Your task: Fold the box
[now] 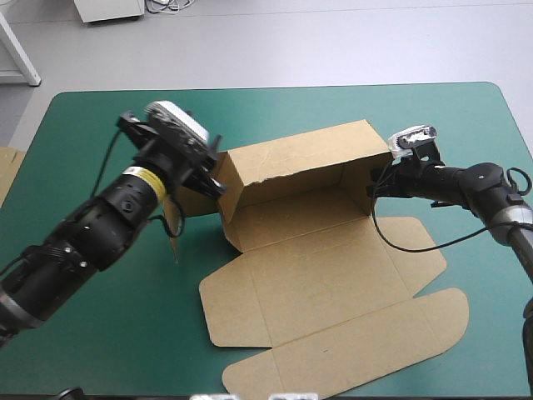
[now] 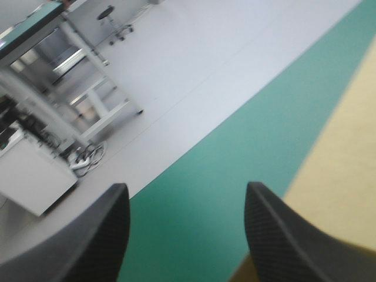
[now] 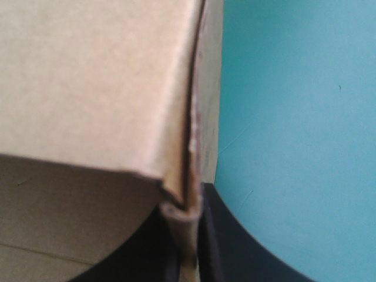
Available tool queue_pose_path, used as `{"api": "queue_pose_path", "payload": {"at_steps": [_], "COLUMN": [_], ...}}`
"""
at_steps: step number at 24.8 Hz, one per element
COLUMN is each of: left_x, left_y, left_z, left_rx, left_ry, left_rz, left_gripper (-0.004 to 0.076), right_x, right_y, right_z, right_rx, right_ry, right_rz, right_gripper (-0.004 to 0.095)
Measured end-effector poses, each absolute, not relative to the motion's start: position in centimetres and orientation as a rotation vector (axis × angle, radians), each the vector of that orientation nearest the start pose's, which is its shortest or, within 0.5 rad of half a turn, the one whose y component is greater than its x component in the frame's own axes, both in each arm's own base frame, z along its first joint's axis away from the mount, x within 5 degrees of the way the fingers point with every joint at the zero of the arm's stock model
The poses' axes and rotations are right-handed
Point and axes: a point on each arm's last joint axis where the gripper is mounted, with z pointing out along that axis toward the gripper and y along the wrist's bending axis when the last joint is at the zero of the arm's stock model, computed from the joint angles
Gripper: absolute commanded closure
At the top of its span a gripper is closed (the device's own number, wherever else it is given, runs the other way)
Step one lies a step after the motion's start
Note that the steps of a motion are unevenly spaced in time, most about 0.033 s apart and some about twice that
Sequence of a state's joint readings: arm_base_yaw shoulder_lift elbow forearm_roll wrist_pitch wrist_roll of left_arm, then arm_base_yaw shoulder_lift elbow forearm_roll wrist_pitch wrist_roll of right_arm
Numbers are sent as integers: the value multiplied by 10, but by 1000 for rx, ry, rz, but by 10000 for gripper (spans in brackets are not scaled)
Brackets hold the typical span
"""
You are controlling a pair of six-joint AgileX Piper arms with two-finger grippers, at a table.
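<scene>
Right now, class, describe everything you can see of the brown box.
The box is a cut sheet of brown board, half raised: long back wall and both end walls upright, front panel and flapped lid flat on the teal-green cover. The right end effector pinches its right end wall; the open left end effector sits by its left end.

A table with rounded corners and a teal-green cover (image 1: 350, 108) carries a cut sheet of brown board, the box (image 1: 300, 212), near its middle, with walls raised toward the far edge and its lid (image 1: 333, 325) lying flat toward the near edge.
</scene>
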State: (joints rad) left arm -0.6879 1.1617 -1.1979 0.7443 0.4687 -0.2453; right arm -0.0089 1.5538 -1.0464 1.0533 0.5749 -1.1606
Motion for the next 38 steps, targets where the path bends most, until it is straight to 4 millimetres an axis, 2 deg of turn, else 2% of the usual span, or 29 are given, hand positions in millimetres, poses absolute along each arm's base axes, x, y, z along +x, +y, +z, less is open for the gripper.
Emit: {"api": "queue_pose_path", "payload": {"at_steps": [3, 6, 15, 22, 25, 27, 30, 32, 38], "left_x": [217, 214, 214, 215, 222, 230, 236, 236, 237], "left_y": [-90, -63, -2, 36, 46, 47, 46, 45, 42], "left_z": [444, 451, 452, 447, 437, 418, 377, 365, 363], "left_rx": [567, 457, 131, -33, -92, -106, -139, -130, -91], "left_ry": [1663, 1677, 1765, 1813, 1848, 1902, 2007, 2038, 2021], "left_rz": [155, 181, 176, 184, 144, 87, 5, -13, -31], "left_gripper": [372, 375, 375, 375, 375, 375, 375, 375, 375], "right_x": [332, 332, 332, 332, 332, 331, 330, 329, 332], "right_y": [40, 40, 38, 38, 38, 37, 35, 33, 33], "right_z": [270, 270, 269, 270, 269, 269, 270, 274, 302], "right_rx": [-444, -443, -405, -378, -373, -373, -354, -336, -386], "right_ry": [2195, 2197, 2223, 2233, 2238, 2250, 2289, 2308, 2335], "right_rz": [456, 454, 441, 449, 449, 436, 420, 408, 388], "right_gripper": [924, 924, 924, 923, 923, 923, 923, 923, 923]}}
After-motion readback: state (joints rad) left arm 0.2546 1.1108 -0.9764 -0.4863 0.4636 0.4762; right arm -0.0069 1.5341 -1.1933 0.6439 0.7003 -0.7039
